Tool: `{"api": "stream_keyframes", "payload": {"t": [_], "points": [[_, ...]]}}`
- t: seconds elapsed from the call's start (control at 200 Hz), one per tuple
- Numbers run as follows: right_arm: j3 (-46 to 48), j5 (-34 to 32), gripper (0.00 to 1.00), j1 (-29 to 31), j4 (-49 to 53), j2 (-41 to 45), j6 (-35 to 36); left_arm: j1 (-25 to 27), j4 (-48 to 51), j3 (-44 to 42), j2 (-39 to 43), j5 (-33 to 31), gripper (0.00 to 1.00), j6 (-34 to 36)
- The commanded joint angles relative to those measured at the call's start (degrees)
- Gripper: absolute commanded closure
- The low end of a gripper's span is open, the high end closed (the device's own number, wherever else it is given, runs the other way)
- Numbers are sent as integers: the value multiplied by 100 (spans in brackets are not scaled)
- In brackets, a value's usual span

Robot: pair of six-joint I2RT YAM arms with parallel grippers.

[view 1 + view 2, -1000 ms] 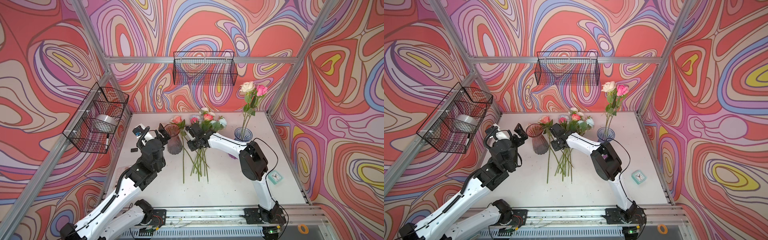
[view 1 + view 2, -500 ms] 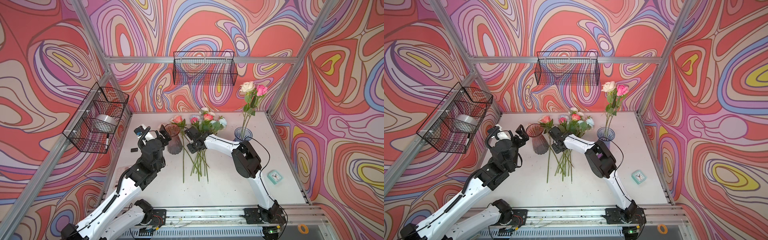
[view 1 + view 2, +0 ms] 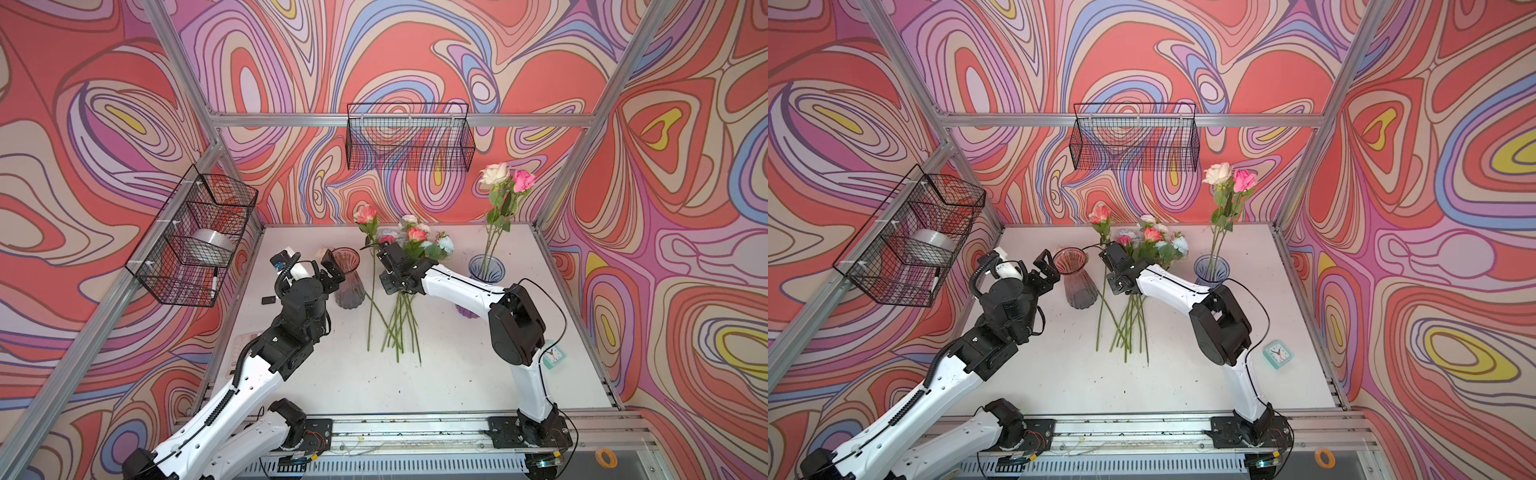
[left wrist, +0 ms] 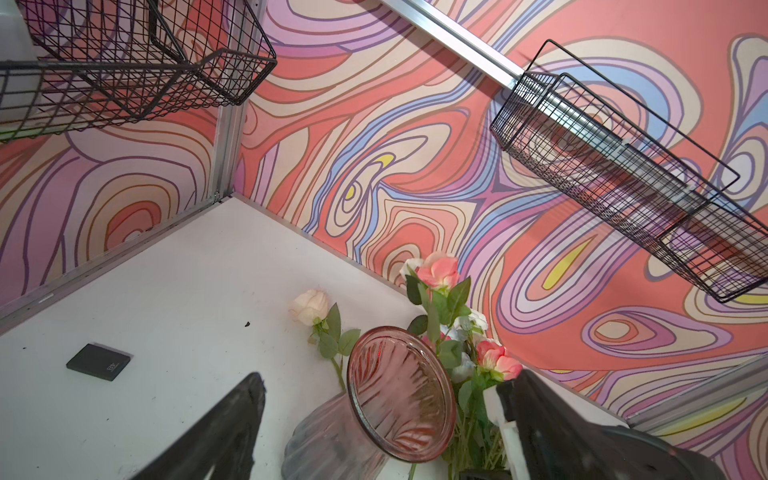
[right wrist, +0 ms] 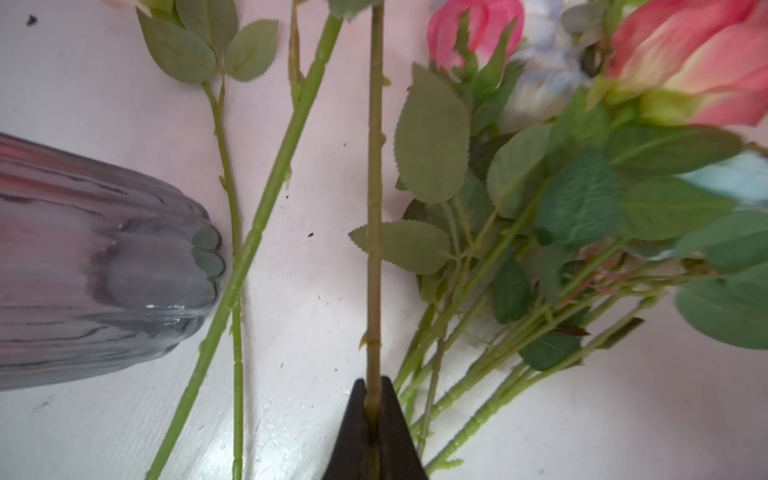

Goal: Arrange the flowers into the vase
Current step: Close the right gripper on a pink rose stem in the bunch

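Clock positions run from table (image 3: pixel 457 374) centre in both top views, 12 = back wall.

2 arms. left gripper (image 3: pixel 332 268): jaws spread wide, nothing in them, at the rim of the pink vase (image 3: pixel 349 291), its 9 o'clock side; whether it touches, I can't tell. right gripper (image 5: pixel 374 388): over the flowers (image 3: pixel 415 249) heaped at 12, pinched tight on 1 stem (image 5: pixel 374 208); I can't tell which bloom it carries.

2 wire baskets: back basket (image 3: pixel 409 137) at 12, side basket (image 3: pixel 195 237) at 9, holding 1 tape roll (image 3: pixel 210 245).

The heap lies flat, stems fanned toward 6. I count at least 5 blooms; overlap blocks an exact number. 1 coral rose (image 3: pixel 365 214) between heap and pink vase. 1 cream rose (image 4: pixel 309 305) at the pink vase's 10, by the left gripper. 2 more, white rose (image 3: pixel 494 174) and pink rose (image 3: pixel 523 180), stand upright in the blue vase (image 3: pixel 498 272).

2 vases, both upright: pink at 10, blue at 1.

1 teal alarm clock (image 3: pixel 552 357) at 4. 1 black card (image 3: pixel 268 299) at 9.
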State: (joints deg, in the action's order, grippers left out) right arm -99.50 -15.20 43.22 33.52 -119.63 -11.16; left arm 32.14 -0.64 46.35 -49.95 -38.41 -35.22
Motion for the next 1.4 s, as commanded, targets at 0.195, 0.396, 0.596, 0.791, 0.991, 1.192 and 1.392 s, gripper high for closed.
{"api": "stream_keyframes", "payload": {"t": [0.195,0.396,0.596,0.791,0.991,1.192,1.392], "points": [[545,-492,100,37,387,431,-238,-41,-3,65,-67,149,7,-83],[1257,-519,100,-26,183,599,-655,-41,27,82,-92,239,8,-112],[917,-335,69,-130,382,490,-861,-43,47,108,-129,284,8,-108],[792,534,68,-60,-88,724,-1363,-45,45,118,-137,309,8,-96],[505,1167,73,-77,-579,59,-2094,-48,64,124,-164,333,8,-94],[33,1213,70,-195,-567,-506,-2440,-50,64,131,-140,354,8,-84],[63,1293,69,-218,-604,-725,-2706,-50,46,129,-111,365,8,-65]]}}
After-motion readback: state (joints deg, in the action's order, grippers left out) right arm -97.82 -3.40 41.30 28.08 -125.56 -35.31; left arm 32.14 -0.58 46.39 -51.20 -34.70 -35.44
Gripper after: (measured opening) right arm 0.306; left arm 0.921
